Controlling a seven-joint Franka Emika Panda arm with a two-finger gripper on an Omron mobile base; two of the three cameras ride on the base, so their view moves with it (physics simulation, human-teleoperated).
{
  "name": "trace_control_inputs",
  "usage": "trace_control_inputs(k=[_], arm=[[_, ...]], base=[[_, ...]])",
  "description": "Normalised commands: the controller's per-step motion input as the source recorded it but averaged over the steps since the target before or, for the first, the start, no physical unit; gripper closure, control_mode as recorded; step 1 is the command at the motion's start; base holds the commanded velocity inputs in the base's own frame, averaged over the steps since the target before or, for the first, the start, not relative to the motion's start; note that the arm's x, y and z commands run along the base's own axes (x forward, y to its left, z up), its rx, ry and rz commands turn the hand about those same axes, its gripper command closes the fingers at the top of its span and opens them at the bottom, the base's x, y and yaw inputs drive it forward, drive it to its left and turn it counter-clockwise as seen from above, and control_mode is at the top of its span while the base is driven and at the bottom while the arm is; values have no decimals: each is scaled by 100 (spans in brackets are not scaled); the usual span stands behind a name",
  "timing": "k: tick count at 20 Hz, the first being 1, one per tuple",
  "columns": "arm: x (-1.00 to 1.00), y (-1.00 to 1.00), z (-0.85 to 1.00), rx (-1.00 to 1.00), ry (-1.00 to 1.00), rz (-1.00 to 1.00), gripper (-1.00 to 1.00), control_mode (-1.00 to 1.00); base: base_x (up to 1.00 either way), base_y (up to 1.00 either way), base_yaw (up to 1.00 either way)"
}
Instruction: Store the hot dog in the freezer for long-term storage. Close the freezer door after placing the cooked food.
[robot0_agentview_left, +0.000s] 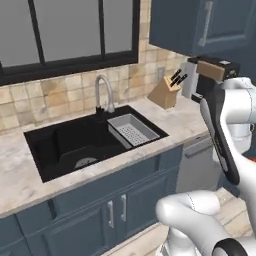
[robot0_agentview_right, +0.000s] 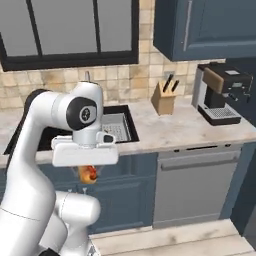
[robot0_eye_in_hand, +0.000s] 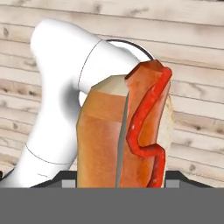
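Note:
The hot dog (robot0_eye_in_hand: 124, 131), an orange-tan bun with a red sausage and a red squiggle of sauce, stands upright between my gripper's (robot0_eye_in_hand: 120, 181) fingertips in the hand view. In the right base view the hot dog (robot0_agentview_right: 88, 174) hangs under the downward-pointing hand, in front of the dark blue cabinets and above the wooden floor. My gripper (robot0_agentview_right: 88, 169) is shut on it. The freezer and the freezer door are out of view.
A black sink (robot0_agentview_left: 65, 145) with a faucet (robot0_agentview_left: 104, 90) and a grey strainer basket (robot0_agentview_left: 132, 129) is set in the marble counter. A knife block (robot0_agentview_right: 164, 99) and coffee machine (robot0_agentview_right: 222, 92) stand to the right. A steel dishwasher (robot0_agentview_right: 195, 185) sits below.

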Motion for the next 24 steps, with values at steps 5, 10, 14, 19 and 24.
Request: trace_control_inputs(k=[5,10,14,19,24], arm=[[0,0,0,0,0,0,100,100],[0,0,0,0,0,0,100,100],[0,0,0,0,0,0,100,100],[0,0,0,0,0,0,100,100],[0,0,0,0,0,0,100,100]], base=[[0,-40,-80],[0,-28,-78],[1,-32,-74],[21,-58,-64],[56,-66,-32]])
